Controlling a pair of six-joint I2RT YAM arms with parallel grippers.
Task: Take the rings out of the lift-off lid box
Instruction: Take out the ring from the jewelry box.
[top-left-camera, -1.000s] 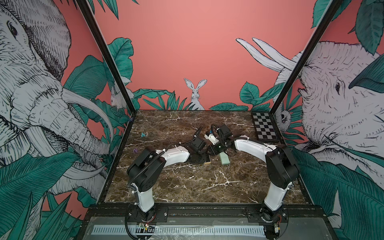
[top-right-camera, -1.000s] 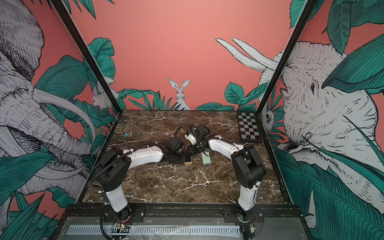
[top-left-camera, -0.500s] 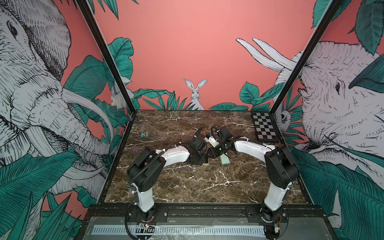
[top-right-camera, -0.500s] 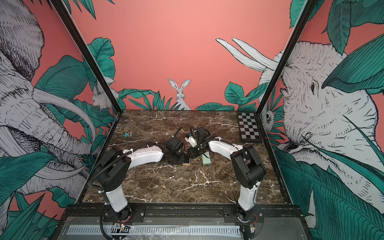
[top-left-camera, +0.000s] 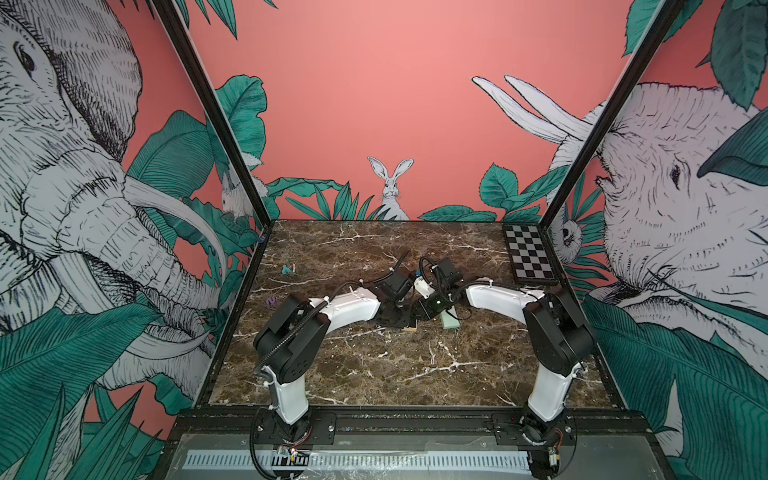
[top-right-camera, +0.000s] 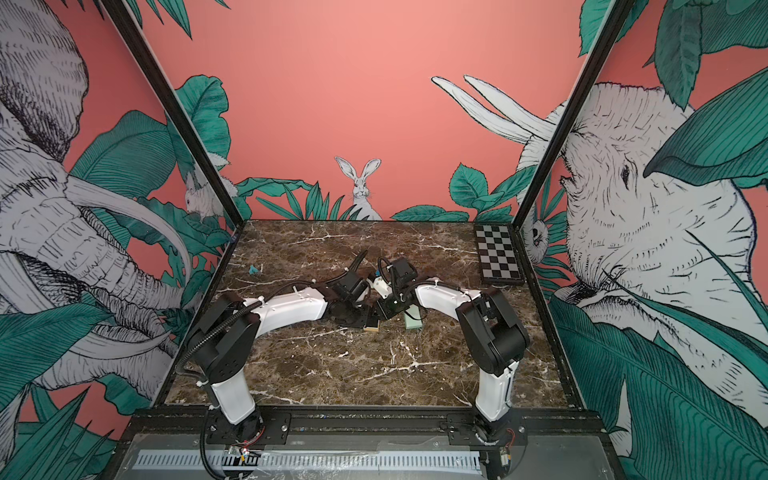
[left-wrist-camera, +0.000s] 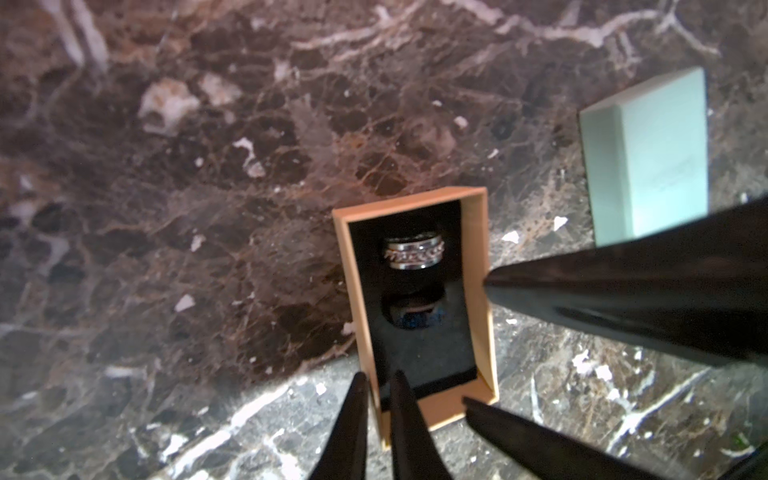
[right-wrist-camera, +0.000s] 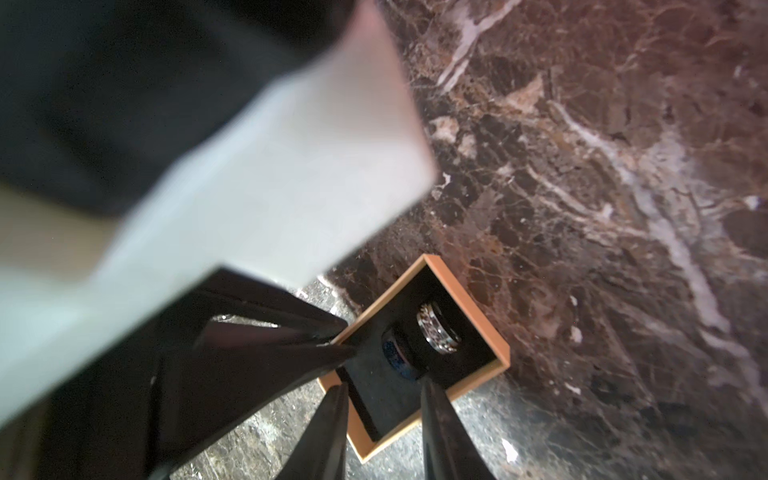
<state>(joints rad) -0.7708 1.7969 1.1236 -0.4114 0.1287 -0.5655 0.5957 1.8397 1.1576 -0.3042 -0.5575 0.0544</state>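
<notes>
Open room runs across the brown marble table (top-left-camera: 374, 374) to its near edge, and a black-and-white checkerboard (top-left-camera: 528, 257) fills the far right corner. In both top views the white left arm (top-left-camera: 353, 309) and white right arm (top-left-camera: 498, 297) meet mid-table, hiding the jaws.

The wrist views show more. The pale mint-green lid (left-wrist-camera: 660, 158) lies near the open tan cardboard box base (left-wrist-camera: 440, 411), not touching it. The left gripper (left-wrist-camera: 379, 374) has its jaws clenched on a side wall. The right gripper (right-wrist-camera: 385, 384) has its jaws parted above the base, empty. Inside sit a silver patterned ring (left-wrist-camera: 413, 254) and a dark blue-black ring (left-wrist-camera: 411, 316).

Left arm (top-left-camera: 353, 309) and right arm (top-left-camera: 498, 299) fold inward, left fingers (left-wrist-camera: 351, 424) pinched together, right fingers (right-wrist-camera: 442, 436) seemingly parted.
</notes>
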